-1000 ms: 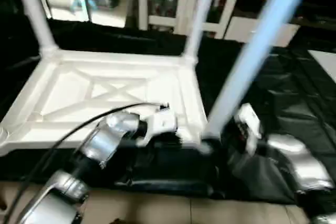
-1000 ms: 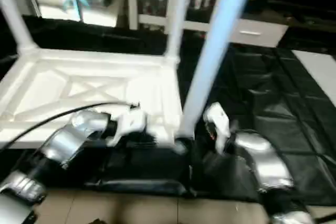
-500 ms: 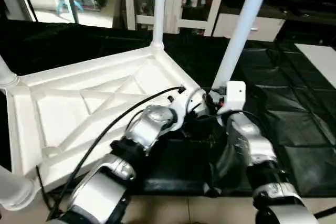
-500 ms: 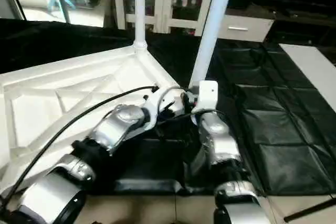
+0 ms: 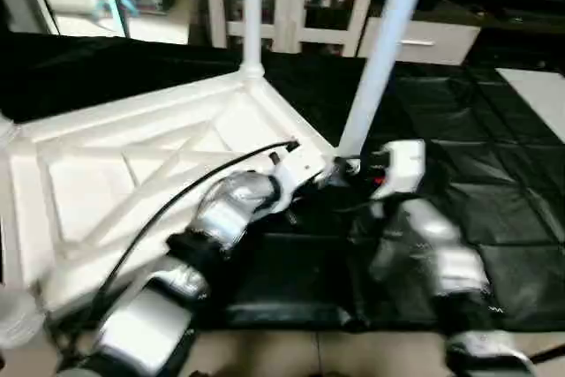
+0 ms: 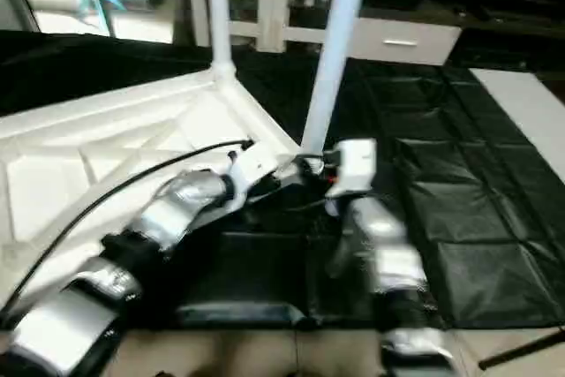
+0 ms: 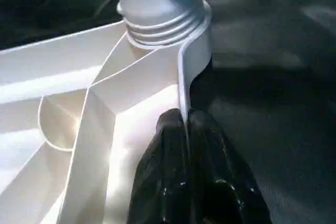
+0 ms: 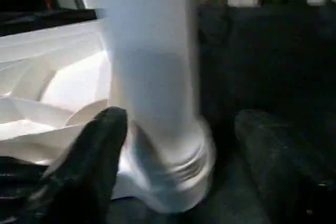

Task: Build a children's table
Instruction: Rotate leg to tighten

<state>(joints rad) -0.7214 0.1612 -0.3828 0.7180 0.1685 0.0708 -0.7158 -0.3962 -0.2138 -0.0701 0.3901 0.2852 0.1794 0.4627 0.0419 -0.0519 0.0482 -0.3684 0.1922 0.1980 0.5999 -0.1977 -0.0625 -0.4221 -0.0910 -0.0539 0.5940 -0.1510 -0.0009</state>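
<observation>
black left jaws point(image 7: 186, 129) pinch the tabletop point(image 5: 132, 165) rim; right jaws point(image 8: 178, 145) straddle the leg point(image 8: 152, 77), wide.

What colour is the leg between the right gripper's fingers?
White; the leg shows best in the right wrist view.

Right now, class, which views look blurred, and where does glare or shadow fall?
Left eye view: motion blur smears the left forearm and right forearm. Left wrist view: sharp, with bright glare on the table top ribs, and the left end effector pinching the rim. Right wrist view: the leg is soft and hazy, and the mat lies in deep shadow.
</observation>
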